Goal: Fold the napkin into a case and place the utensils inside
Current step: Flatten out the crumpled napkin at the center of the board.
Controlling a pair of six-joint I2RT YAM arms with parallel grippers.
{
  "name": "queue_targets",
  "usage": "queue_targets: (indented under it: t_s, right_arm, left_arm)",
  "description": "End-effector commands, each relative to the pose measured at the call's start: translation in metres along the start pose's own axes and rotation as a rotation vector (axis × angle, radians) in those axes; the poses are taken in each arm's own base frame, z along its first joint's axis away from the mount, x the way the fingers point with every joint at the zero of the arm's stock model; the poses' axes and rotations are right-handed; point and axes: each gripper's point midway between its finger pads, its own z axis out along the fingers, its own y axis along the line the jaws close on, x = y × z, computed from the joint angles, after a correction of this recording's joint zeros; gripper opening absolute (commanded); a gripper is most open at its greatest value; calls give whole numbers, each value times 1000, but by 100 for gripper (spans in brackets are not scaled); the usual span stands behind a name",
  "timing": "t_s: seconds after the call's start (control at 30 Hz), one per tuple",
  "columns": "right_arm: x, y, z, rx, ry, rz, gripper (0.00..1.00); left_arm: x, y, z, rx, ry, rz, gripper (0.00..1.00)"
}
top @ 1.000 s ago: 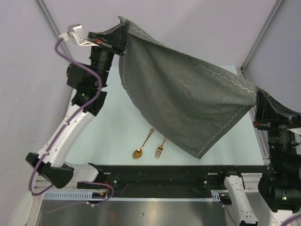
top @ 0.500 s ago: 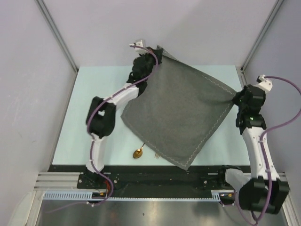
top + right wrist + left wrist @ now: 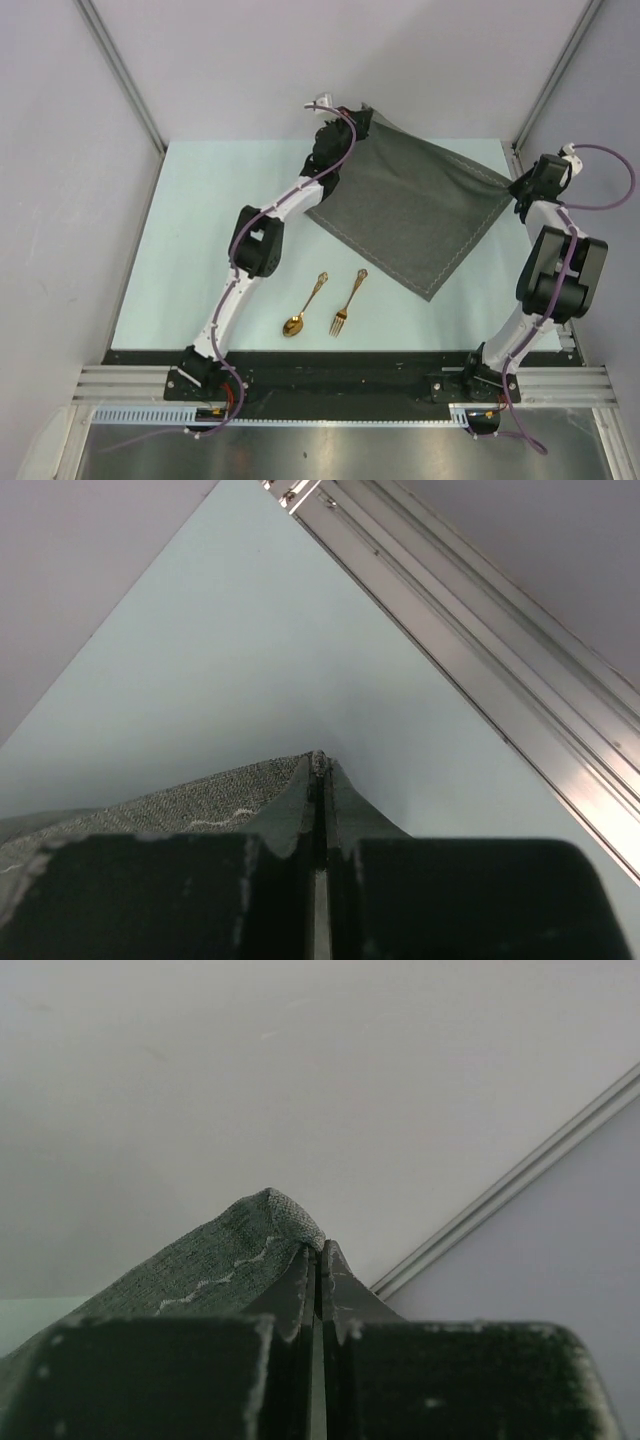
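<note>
Where the napkin [image 3: 415, 215] lies: over the far right part of the table [image 3: 200, 220], unfolded, no case formed yet.
Left claw [image 3: 352, 112]: closed on one far corner of the napkin; in the wrist view the cloth tip is seen pinched between the fingers.
Right claw [image 3: 517, 186]: closed on the neighbouring corner, near the table's right edge; only a sliver of cloth is seen past the fingertips.
Reason for hold: one edge is pulled taut between the two claws, so the cloth is judged to be kept flat and free of wrinkles for laying out before a fold.
Napkin heading: set as a diamond to the table. The held edge runs from far centre down to the right, and the free opposite corner points toward the near edge.
Long axis: none of note, the cloth being square.
Contact with table: cannot be told for certain.
Spoon [image 3: 300, 312] and fork [image 3: 347, 303]: left side by side near the front, apart from the cloth, judged kept clear of the folding.
Their axes: roughly parallel, with the handles slanted toward the far right and the bowl and tines toward the near edge.
</note>
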Motion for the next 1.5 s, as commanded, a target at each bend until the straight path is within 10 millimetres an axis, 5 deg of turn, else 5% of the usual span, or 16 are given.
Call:
queue_targets:
  t_s: [0.0,0.3,0.47,0.5,0.6,0.63,0.7,0.73,0.8,0.83,1.0,1.1,1.13,1.2,1.33,1.47]
  right_arm:
    - [-20,0,31,-10,-38,-1,0]
    - [-9,-9,46,21,-28,1,0]
    - [-32,-8,51,41,-135,-12,1]
    - [-34,-10,55,54,-154,-19,2]
    - [-49,-9,64,89,-223,-30,3]
    - [-42,-14,72,123,-211,-45,6]
    - [-56,-16,77,216,-209,-55,23]
    - [-35,-25,85,267,-120,-78,31]
    - [-48,-9,89,258,-107,-94,50]
    - [-31,-14,91,290,-34,-131,54]
    - [-22,3,75,315,55,-211,75]
    - [-13,29,47,275,79,-266,77]
    - [14,49,44,180,116,-286,77]
    - [22,75,31,101,120,-249,76]
    - [77,129,16,-68,238,-211,75]
    - [134,185,8,-262,335,-181,66]
  left_arm:
    - [-55,-2,15,8,-204,-79,0]
    - [-50,30,15,-67,-310,-98,0]
    - [-44,46,17,-122,-314,-133,3]
    - [-45,51,17,-150,-321,-168,12]
    - [-44,60,19,-190,-275,-184,87]
    - [-52,55,20,-174,-263,-177,99]
    - [-59,64,21,-192,-195,-170,100]
    - [-65,47,19,-146,-138,-176,100]
    - [-78,29,13,-85,-95,-155,100]
    - [-81,13,3,-56,-36,-134,100]
    - [-72,-14,-33,-70,171,-64,100]
    - [-53,-8,-66,-136,303,-102,97]
    - [-29,8,-85,-168,357,-132,91]
    - [-12,-8,-104,-104,416,-240,80]
    - [52,4,-145,-125,587,-364,58]
    - [96,-17,-171,-83,705,-458,41]
